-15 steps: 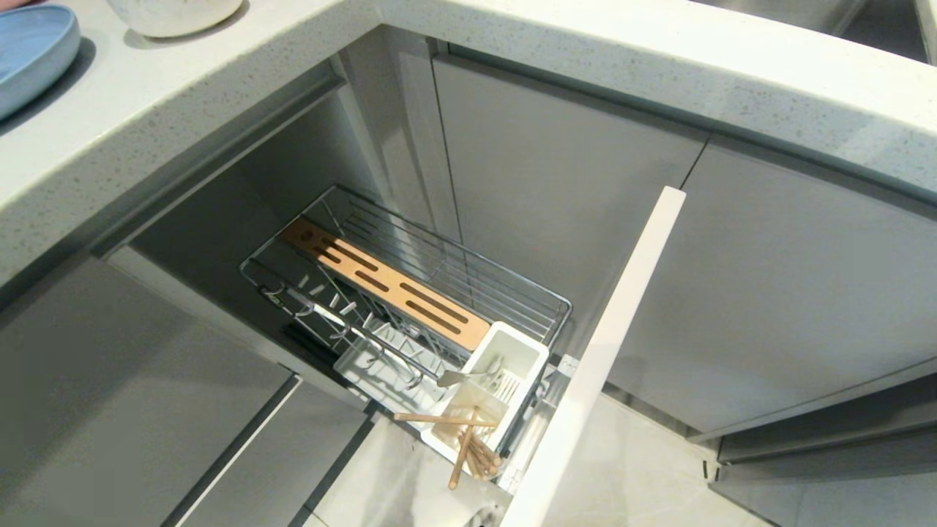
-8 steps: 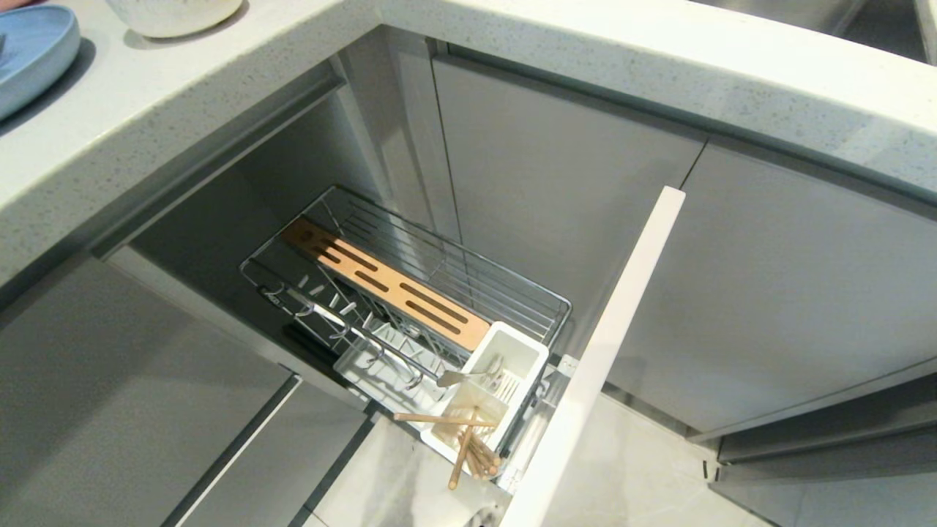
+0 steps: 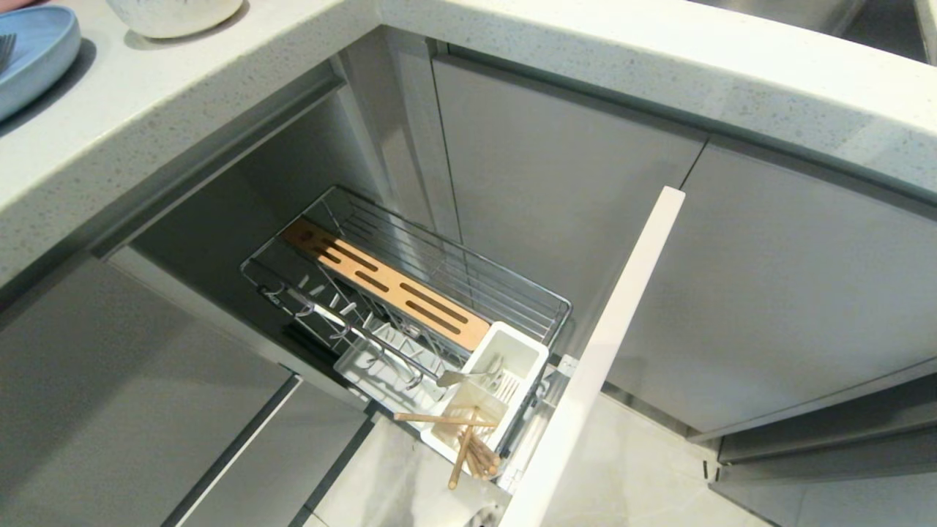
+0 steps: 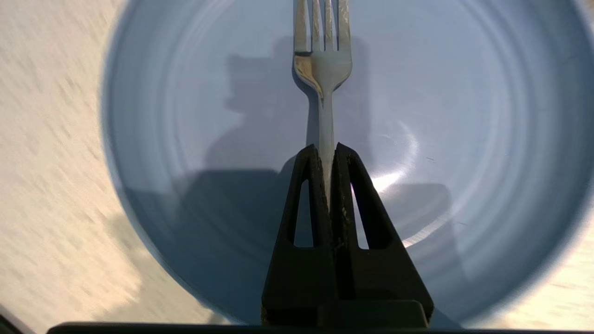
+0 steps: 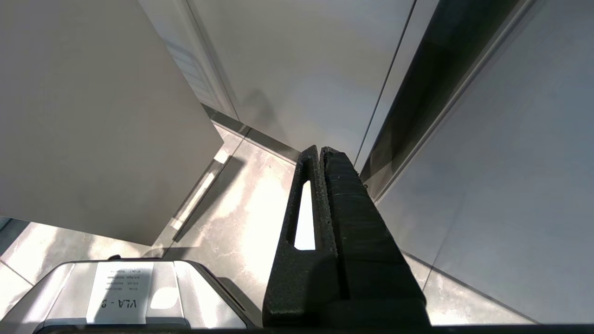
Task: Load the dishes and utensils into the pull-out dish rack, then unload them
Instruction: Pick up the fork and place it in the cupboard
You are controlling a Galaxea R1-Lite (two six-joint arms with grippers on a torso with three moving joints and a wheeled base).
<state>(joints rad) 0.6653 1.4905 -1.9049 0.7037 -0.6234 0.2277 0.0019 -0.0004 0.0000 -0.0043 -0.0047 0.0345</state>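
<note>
My left gripper (image 4: 327, 150) is shut on the handle of a silver fork (image 4: 323, 69), over the middle of the light-blue plate (image 4: 464, 116). The plate (image 3: 33, 55) sits on the counter at the far left, with the fork's tines (image 3: 6, 47) just showing at the edge of the head view. A white bowl (image 3: 176, 15) stands beside the plate. The pull-out dish rack (image 3: 439, 271) is drawn out below. Its white utensil cup (image 3: 512, 351) holds chopsticks (image 3: 468, 446) and a silver cutlery piece (image 3: 461, 377). My right gripper (image 5: 319, 150) hangs shut and empty near the floor.
The rack's tall pale front panel (image 3: 607, 344) stands out from the grey cabinet doors (image 3: 571, 183). A slotted wooden strip (image 3: 388, 285) runs along the rack. The speckled countertop (image 3: 219, 95) overhangs the opening. My base (image 5: 116, 292) shows in the right wrist view.
The fork's tines have come into the head view at its left edge, above the blue plate. The rack and its contents have not moved.
</note>
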